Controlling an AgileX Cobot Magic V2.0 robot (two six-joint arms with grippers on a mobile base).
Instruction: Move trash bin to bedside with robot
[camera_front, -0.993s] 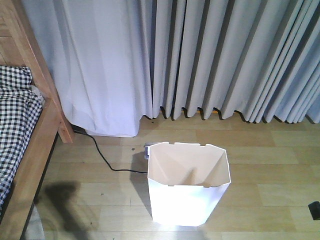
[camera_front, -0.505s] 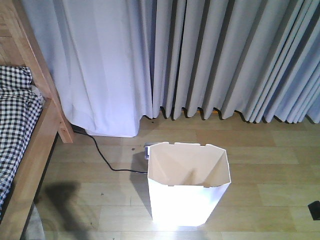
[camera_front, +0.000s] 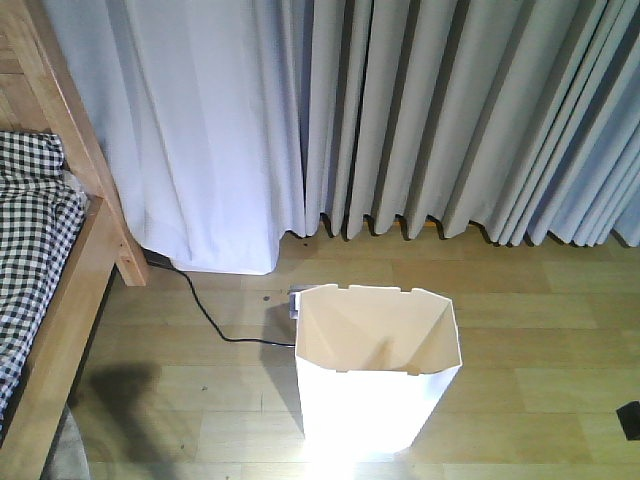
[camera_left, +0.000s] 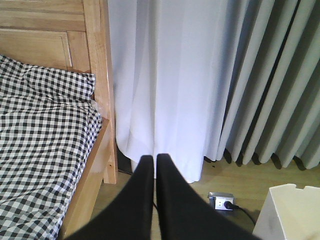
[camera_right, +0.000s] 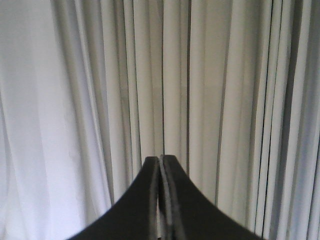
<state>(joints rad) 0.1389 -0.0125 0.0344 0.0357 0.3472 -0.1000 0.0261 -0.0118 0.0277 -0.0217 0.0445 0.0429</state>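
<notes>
The white trash bin (camera_front: 375, 410) stands upright on the wooden floor in the front view, its cream inside showing and nothing in it. One corner of the trash bin (camera_left: 290, 210) shows at the lower right of the left wrist view. The bed's wooden frame (camera_front: 60, 330) with checked bedding (camera_left: 45, 140) lies to the left, a stretch of floor apart from the bin. My left gripper (camera_left: 154, 157) is shut with nothing in it, above the floor between bed and bin. My right gripper (camera_right: 160, 158) is shut too, facing only curtain. Neither arm shows in the front view.
Grey-white curtains (camera_front: 400, 120) hang to the floor behind the bin. A floor socket (camera_left: 221, 201) with a black cable (camera_front: 205, 310) lies just behind the bin's left rear corner. A small black object (camera_front: 630, 420) sits at the right edge.
</notes>
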